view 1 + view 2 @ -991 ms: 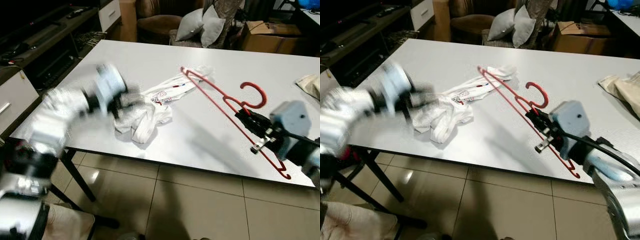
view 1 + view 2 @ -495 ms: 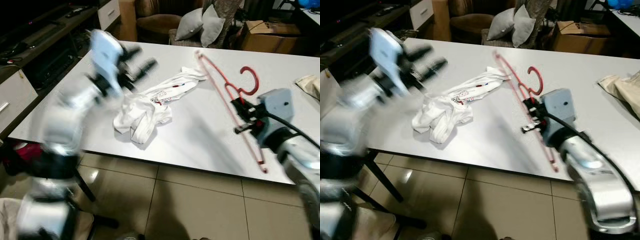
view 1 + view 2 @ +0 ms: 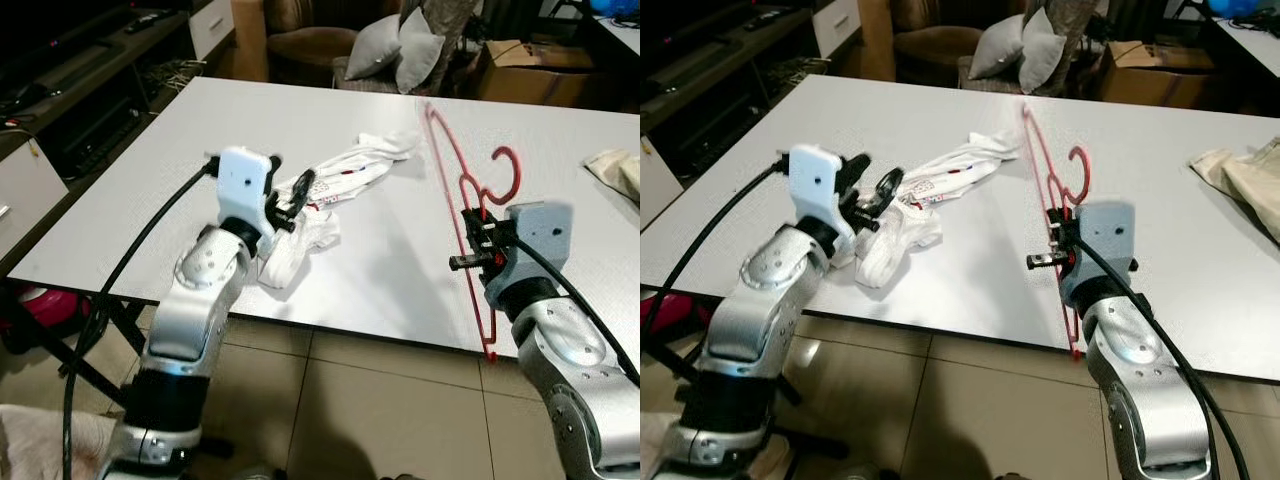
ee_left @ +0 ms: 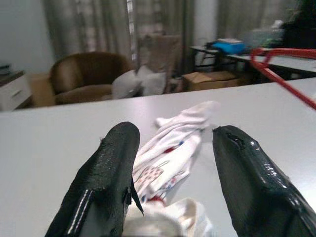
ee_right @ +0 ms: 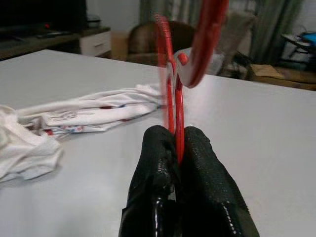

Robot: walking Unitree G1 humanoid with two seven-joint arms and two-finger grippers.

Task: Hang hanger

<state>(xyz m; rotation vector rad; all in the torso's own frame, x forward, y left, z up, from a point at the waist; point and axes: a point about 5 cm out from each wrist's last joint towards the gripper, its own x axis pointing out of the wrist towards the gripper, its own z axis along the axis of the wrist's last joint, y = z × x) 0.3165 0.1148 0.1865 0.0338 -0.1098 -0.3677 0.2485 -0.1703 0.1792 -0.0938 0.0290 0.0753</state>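
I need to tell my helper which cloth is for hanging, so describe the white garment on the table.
On the white table, find the red hanger in the right gripper. The white garment lies crumpled left of it, by the open left gripper, with small red-blue print, unlike the beige cloth far right.

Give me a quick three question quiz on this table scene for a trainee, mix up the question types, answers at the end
1. True or false: the right gripper is shut on the red hanger.
2. What lies on the white table in front of the left gripper? A) white garment B) cardboard box C) grey pillow
3. Fill in: the left gripper's fingers are ____.

Key: 1 true. 2 A, the white garment. 3 open.
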